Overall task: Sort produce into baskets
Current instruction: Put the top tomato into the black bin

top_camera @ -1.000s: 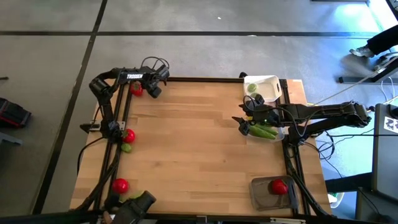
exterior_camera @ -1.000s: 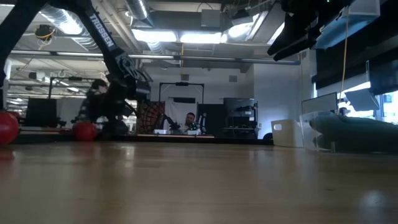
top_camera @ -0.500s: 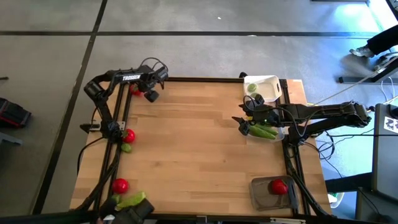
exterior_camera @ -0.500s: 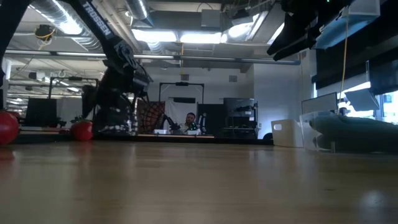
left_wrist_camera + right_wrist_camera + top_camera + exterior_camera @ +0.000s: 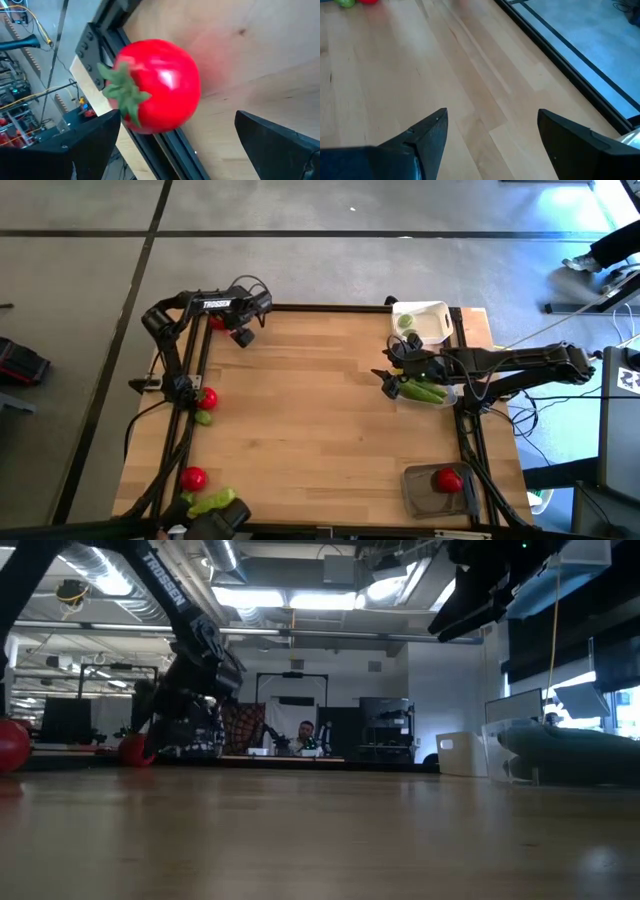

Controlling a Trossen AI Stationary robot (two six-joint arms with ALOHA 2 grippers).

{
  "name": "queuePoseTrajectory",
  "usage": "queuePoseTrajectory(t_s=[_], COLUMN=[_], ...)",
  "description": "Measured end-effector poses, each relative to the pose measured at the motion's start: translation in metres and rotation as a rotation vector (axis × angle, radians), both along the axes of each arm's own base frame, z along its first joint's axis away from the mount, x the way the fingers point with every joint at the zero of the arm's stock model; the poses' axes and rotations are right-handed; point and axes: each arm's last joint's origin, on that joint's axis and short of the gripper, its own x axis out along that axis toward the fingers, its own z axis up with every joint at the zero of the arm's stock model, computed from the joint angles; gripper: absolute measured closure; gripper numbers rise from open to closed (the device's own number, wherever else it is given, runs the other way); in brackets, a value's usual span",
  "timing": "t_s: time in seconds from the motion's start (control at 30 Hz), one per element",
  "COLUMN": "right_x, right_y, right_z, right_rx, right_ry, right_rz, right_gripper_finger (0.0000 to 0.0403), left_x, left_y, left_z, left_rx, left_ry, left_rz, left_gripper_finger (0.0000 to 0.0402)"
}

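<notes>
My left gripper point(image 5: 240, 333) is open at the table's far left corner, just right of a red tomato point(image 5: 216, 323) that sits on the wood by the black frame rail. In the left wrist view the tomato point(image 5: 156, 85) fills the space ahead of the two open fingers; I cannot tell whether they touch it. My right gripper point(image 5: 384, 380) is open and empty over the table, beside the clear basket point(image 5: 447, 394) of green pods point(image 5: 425, 391). The white basket point(image 5: 428, 315) holds a lime point(image 5: 405, 321). The dark grey basket point(image 5: 418, 492) holds a tomato point(image 5: 447, 478).
On the table's left edge lie a tomato point(image 5: 207, 397) with a green piece point(image 5: 204, 418) beside it, and farther toward the near edge another tomato point(image 5: 193, 477) and a green pod point(image 5: 212, 502). The middle of the table point(image 5: 310, 410) is bare wood. A person sits in the room behind point(image 5: 305, 736).
My left gripper has risen from low beside the tomato and shifted slightly toward the table's near edge. The tomato stays on the table at the far left corner.
</notes>
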Motion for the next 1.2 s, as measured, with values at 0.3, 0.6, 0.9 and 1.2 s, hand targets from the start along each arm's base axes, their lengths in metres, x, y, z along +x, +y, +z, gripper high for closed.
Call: queuePoseTrajectory(t_s=[0.3, 0.6, 0.9, 1.2], right_x=[0.002, 0.002, 0.002, 0.002], right_y=[0.000, 0.000, 0.000, 0.000], right_z=[-0.002, -0.002, -0.002, -0.002], right_rx=[-0.002, -0.003, -0.003, -0.003], right_ry=[0.011, 0.010, 0.009, 0.009], right_rz=[-0.002, -0.002, -0.002, -0.002], right_gripper_finger=[0.0114, 0.0114, 0.0114, 0.0114], left_x=[0.002, 0.002, 0.013, 0.030], left_y=[0.005, 0.006, -0.001, 0.000], left_z=[-0.016, -0.015, 0.011, 0.023], left_rx=[-0.043, -0.027, 0.027, -0.018], left_ry=[0.031, 0.021, -0.059, -0.323], left_rz=[-0.028, -0.032, -0.090, -0.140], left_gripper_finger=[0.0012, 0.0012, 0.0012, 0.0012])
